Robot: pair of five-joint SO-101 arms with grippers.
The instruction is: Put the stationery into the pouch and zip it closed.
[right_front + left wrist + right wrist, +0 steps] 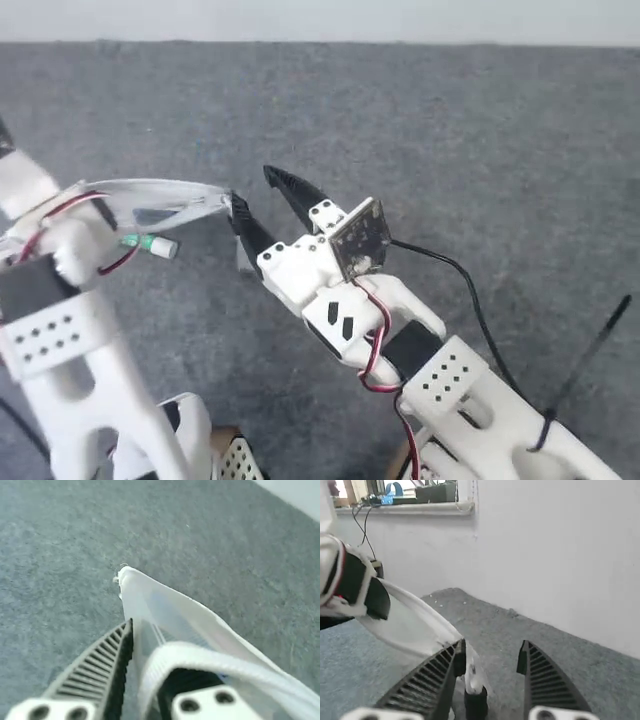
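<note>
So from my end, the grey desk (480,130) has little resting on it, because the whole job is happening up in the air. The left arm (60,330) is over on its side with the pouch (170,205) lifted clear of the desk, and the left jaws are pinched on one end of it. In the left wrist view the clear fabric is draped right over one jaw, with the other pressed against it from the side. I reckon it's held that way so the pouch hangs out stretched towards the other arm, which keeps the zip line taut instead of crumpling. The right arm (440,380) comes in from the opposite side, and the right jaws are part open with nothing between them, parked right at the free end of the pouch. One jaw is just touching or just beside the fabric; I can't tell which. There's a green-capped pen (150,244) that looks like it's still outside, on the desk below the pouch near the left arm's end, so I'd judge the loading part isn't done and neither is the zipping. The smallest bit is a little tab (471,677) dangling at the pouch tip between the right jaws. I take it for the zip pull, though it's too small to be sure. If it is, the open jaws need to close on that tab and not on the fabric, or the zip will just bunch up.
</note>
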